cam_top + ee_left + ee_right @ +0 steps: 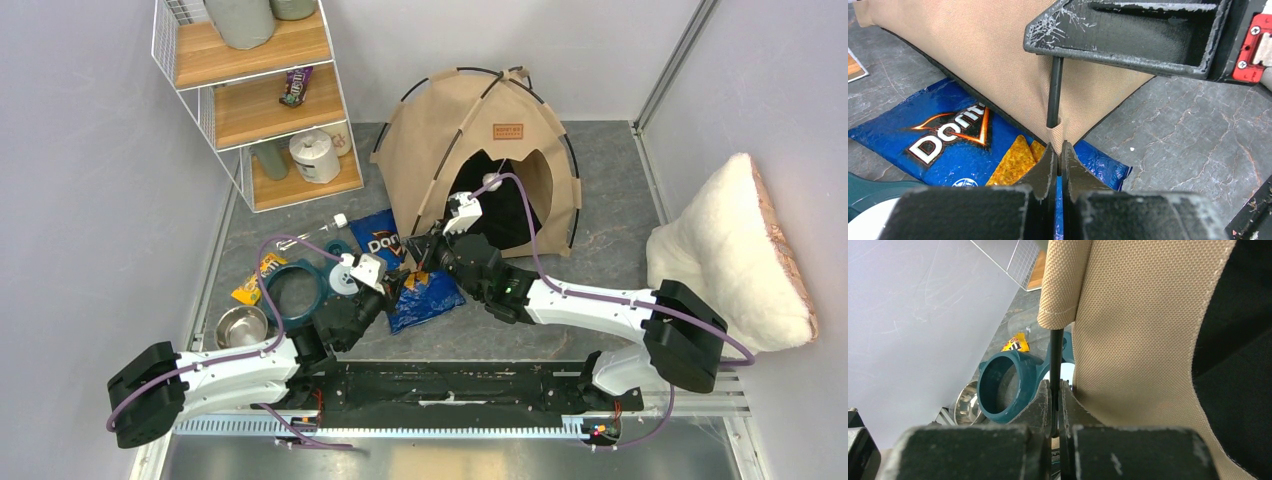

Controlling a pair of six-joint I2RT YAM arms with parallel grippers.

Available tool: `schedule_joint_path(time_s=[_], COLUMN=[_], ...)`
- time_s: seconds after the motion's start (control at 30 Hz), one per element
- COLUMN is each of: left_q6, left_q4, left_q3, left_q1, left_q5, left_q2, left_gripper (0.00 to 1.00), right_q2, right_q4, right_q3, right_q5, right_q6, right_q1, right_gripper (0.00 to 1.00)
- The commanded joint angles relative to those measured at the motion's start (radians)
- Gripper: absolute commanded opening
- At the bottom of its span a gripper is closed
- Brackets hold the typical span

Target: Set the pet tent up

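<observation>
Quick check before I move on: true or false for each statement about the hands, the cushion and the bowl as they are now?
1. The right hand grips a black pole. True.
2. The left hand is wide open. False: it is pinched shut on the tent corner.
3. The cushion lies inside the tent. False: it leans outside, on the right.
4. The bowl sits beside the teal ring. True.

blue chip bag [948, 145] shows the white doritos logo, its last letters covered by the tent [988, 60]. the tent's brown patch [510, 131] has lettering too small to read.
</observation>
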Motion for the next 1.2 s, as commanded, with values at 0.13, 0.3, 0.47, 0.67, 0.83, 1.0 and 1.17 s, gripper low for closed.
schedule_joint_path(time_s=[0.13,0.3,0.47,0.67,0.83,1.0,1.17], left_q6=[0.036,0.037,0.045,0.046,0.042,0.029,-0.001], left_q4=[0.037,0.031,0.023,0.013,-0.028,-0.094,-0.121], left_q3=[0.039,0.043,0.052,0.059,0.076,0.089,0.07], left_q1=[-0.002,-0.004,-0.004,-0.003,-0.002,-0.004,-0.003], left_q5=[-0.01,-0.016,-0.026,-0.031,-0.026,-0.049,-0.06], left_q2=[-0.019,-0.025,-0.023,-0.029,-0.045,-0.059,-0.084], left_gripper=[0.02,0.02,0.02,0.02,0.02,0.1,0.23], right_q2=[0.027,0.031,0.028,0.049,0.093,0.14,0.199], right_q4=[-0.029,-0.044,-0.029,-0.036,-0.059,-0.038,0.038], right_q3=[-0.009,-0.012,-0.025,-0.027,-0.007,-0.024,-0.069], right_q5=[0.084,0.085,0.033,0.067,0.121,0.099,0.096], right_q6=[-0.039,-0.069,-0.105,-0.129,-0.152,-0.176,-0.204], right_q1=[-0.01,0.001,0.023,0.044,0.044,0.055,0.087], right_gripper=[0.0,0.0,0.0,0.0,0.0,0.0,0.0])
